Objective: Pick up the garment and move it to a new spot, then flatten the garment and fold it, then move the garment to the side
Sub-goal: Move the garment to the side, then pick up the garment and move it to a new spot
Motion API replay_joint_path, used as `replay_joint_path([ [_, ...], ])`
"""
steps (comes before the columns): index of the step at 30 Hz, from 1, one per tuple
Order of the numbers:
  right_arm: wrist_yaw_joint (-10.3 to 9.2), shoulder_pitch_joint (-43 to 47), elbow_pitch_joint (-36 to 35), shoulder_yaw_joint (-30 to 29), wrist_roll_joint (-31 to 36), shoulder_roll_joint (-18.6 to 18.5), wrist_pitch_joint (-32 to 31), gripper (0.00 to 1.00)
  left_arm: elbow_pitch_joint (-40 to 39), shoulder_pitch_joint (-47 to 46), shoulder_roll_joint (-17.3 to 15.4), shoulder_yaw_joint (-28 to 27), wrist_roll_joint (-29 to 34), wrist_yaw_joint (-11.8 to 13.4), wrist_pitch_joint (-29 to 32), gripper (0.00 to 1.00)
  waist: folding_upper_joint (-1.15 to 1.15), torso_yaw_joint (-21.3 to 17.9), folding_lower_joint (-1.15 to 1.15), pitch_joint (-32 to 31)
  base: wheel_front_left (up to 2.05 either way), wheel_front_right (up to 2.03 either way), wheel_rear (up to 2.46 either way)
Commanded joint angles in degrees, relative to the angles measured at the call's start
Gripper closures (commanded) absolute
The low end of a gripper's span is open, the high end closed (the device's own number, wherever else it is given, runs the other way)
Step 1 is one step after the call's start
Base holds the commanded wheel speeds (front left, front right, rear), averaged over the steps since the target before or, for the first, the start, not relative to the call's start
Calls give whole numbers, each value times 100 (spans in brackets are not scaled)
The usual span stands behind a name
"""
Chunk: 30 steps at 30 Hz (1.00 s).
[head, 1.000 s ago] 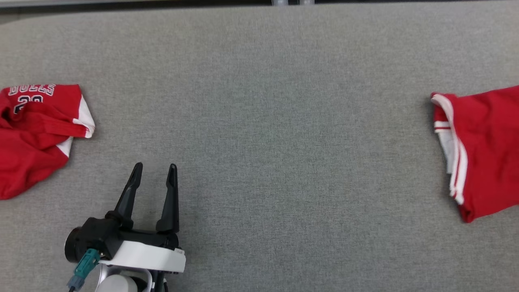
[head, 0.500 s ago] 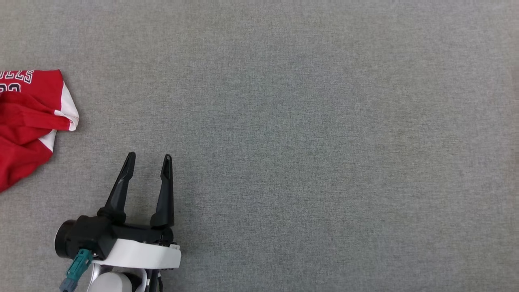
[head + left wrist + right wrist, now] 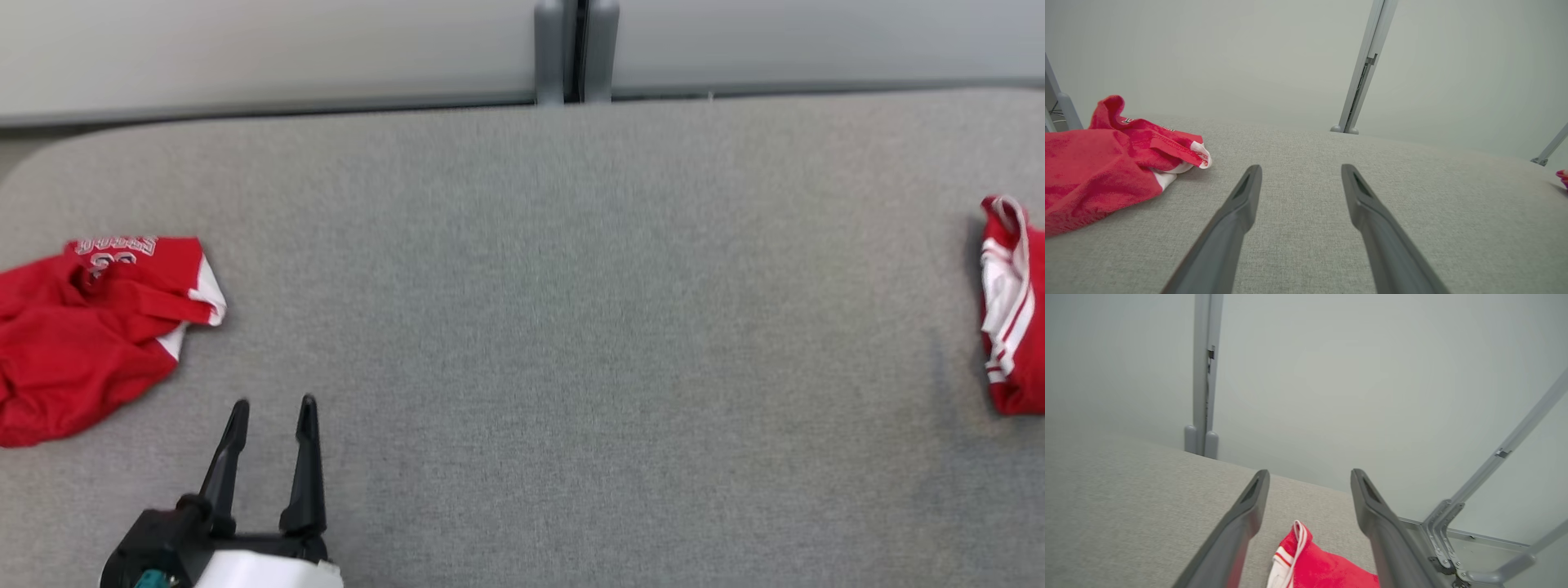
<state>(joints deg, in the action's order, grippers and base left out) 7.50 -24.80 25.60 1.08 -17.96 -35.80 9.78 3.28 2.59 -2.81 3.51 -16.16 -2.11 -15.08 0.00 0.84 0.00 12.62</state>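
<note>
red crumpled fabric jersey (image 3: 90,335) lies at the left edge of the grey felt table (image 3: 571,327), up and left of the left gripper (image 3: 273,403), the nearer one, fingers spread, empty. right gripper (image 3: 1309,473) also spread, over a red white-striped garment (image 3: 1327,567).

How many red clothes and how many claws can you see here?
Red clothes: 2 (left pile, right pile)
Claws: 2 (left claw, right claw), both open
Total: 4
</note>
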Motion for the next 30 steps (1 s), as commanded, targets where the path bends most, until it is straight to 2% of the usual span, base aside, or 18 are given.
replay_joint_path([
  [1, -1, 506, -344, -101, 170, 365, 141, 0, 52, 180, -22, -92, 9, 32, -10, 0, 0, 25, 0, -715, 0, 0, 0],
  [6, -1, 1862, -1183, -455, 780, 1546, 421, 0, 391, 418, -58, -242, 73, -135, -9, 0, 0, 203, 0, -1249, 0, 0, 0],
  [11, -1, 2746, -1595, -600, 1292, 2507, 526, 0, 714, 444, -63, -361, 142, -237, -9, 0, 0, 294, 0, -1420, 0, 0, 0],
  [14, -1, 3011, -1675, -704, 1437, 2905, 549, 0, 914, 443, -58, -360, 179, -289, -10, 0, 0, 323, 0, -1493, 0, 0, 0],
  [18, -1, 3295, -1669, -819, 1493, 3189, 549, 0, 1094, 429, -42, -375, 219, -336, -10, 0, 0, 312, 0, -1556, 0, 0, 0],
  [30, -1, 3331, -1620, -777, 1401, 3280, 550, 0, 1149, 320, -26, -393, 269, -379, -10, 0, 0, 377, 0, -1584, 0, 0, 0],
])
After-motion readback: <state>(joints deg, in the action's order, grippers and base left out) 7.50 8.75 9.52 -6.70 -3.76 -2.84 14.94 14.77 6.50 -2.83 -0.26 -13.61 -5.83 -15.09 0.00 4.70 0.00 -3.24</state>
